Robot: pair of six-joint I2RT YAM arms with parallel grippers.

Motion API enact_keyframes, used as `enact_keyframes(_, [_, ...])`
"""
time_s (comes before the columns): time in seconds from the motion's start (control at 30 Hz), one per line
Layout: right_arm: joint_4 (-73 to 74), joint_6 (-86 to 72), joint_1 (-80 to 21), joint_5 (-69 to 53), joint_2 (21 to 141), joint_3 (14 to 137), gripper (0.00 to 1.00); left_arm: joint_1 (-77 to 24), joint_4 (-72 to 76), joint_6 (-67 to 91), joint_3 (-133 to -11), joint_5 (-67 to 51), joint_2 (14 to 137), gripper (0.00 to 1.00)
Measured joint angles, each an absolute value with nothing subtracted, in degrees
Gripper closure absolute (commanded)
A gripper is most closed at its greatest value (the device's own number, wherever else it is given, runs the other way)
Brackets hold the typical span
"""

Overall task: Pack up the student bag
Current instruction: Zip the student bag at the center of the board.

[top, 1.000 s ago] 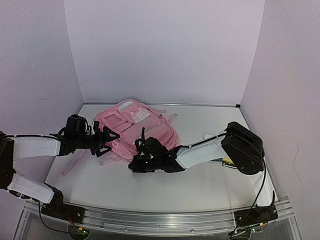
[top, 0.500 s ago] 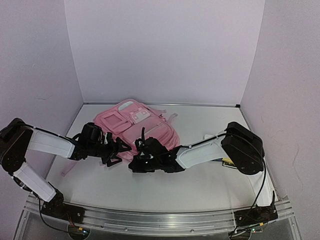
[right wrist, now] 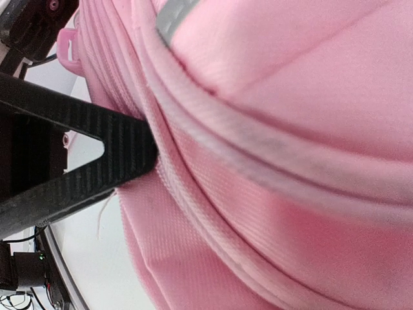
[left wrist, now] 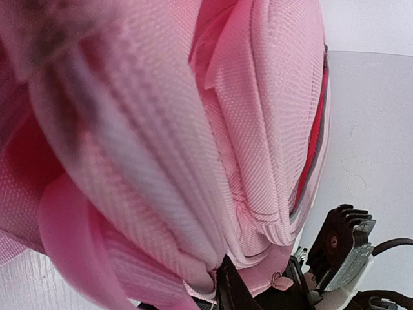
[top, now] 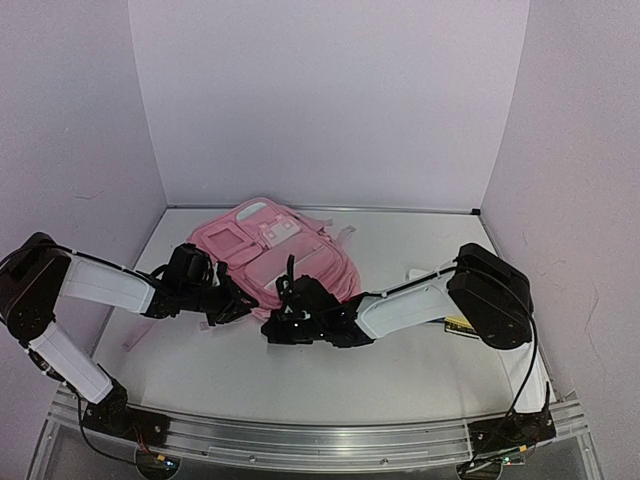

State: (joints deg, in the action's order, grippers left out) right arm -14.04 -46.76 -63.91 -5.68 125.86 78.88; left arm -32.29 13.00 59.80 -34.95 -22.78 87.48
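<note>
Bag status: student bag (top: 262, 245), soft pink woven fabric with pale piped seams and flat zip pockets, lies on the white table (top: 400, 370) toward the back-left, with 2 arms at its near edge. Right gripper (top: 287, 288) is closed tight, its black carbon-weave finger (right wrist: 77, 161) pressed into a ribbed seam fold; I can't say if cloth is pinched. Left gripper (top: 238, 302) sits at the near-left corner, 1 black fingertip (left wrist: 233, 294) under a bunched padded fold, jaw width I can't tell.
</note>
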Motion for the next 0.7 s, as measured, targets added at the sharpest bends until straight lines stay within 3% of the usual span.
enact_keyframes(0.13, [-13.4,-46.8,-63.9,-4.1,123.7,76.7,1.0,-32.6,12.1,58.6,-35.7,-22.5,87.5,1.0])
enact_keyframes(0.7, [-1.7,-42.2,-64.2,7.6,115.4,72.1,1.0,-30.2,-1.5,50.7,-38.7,-19.4,83.0,1.0])
